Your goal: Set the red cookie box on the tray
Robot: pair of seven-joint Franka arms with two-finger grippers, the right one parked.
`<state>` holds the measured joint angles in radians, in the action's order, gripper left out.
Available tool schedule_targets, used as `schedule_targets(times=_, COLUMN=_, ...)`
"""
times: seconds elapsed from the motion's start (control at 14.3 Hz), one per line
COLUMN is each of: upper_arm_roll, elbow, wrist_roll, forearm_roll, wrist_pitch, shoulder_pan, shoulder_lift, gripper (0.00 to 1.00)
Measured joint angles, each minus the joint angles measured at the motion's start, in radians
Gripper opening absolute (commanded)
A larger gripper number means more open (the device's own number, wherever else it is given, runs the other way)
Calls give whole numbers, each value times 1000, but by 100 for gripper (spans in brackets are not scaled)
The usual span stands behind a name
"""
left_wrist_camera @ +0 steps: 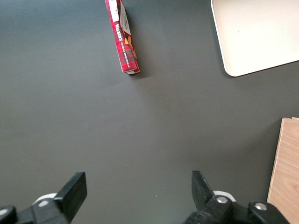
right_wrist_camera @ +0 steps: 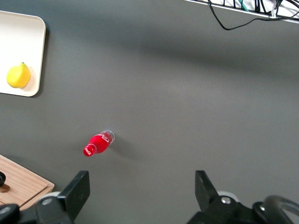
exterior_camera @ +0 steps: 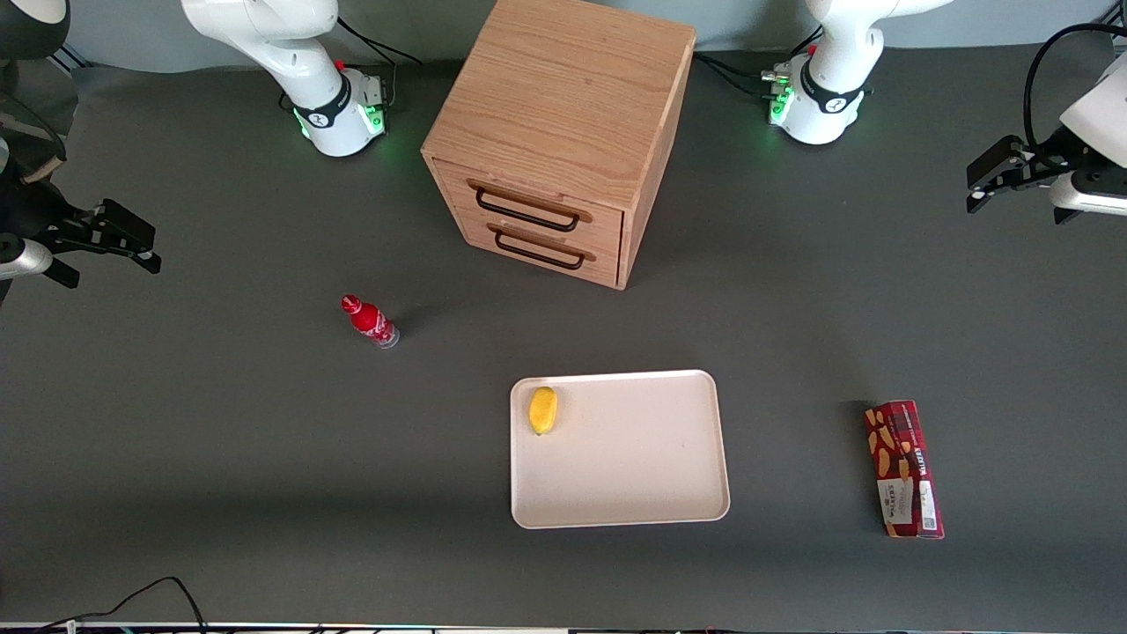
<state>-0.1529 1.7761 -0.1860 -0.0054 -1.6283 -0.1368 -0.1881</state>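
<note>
Two drawers with dark handles in the wooden cabinet [exterior_camera: 563,132], standing on the dark table [exterior_camera: 220,458] between the arm bases, farthest from the front camera. Nearer that camera, just in front of the cabinet: the cream tray [exterior_camera: 634,475], flat, with a small yellow lemon [exterior_camera: 542,410] lying in the tray corner closest to the cabinet and toward the parked arm's end. Toward the working arm's end of the table, well apart from the tray: the red cookie box [exterior_camera: 905,468], lying flat on the table, long axis running roughly toward the front camera, not on the tray. Toward the parked arm's end, between cabinet and tray in depth: a small red bottle [exterior_camera: 369,320], standing alone on the table. High above the table at the working arm's end, well away from the box: the gripper [left_wrist_camera: 138,193], fingers [left_wrist_camera: 74,189] spread wide apart, nothing between them.
</note>
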Motion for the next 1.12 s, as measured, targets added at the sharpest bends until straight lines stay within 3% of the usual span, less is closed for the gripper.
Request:
schedule_targets(times=0.84, upper_arm_roll=6, elbow=-13, wrist_roll=-13, forearm_roll=0, wrist_pitch=-8, shoulder_pan=0, shoulder_lift=7, gripper=100)
schedule_targets(times=1.12, upper_arm_roll=6, elbow=-161, wrist_roll=-13, forearm_roll=-1, wrist_pitch=-33, shoulder_pan=0, shoulder_lift=155, gripper=100)
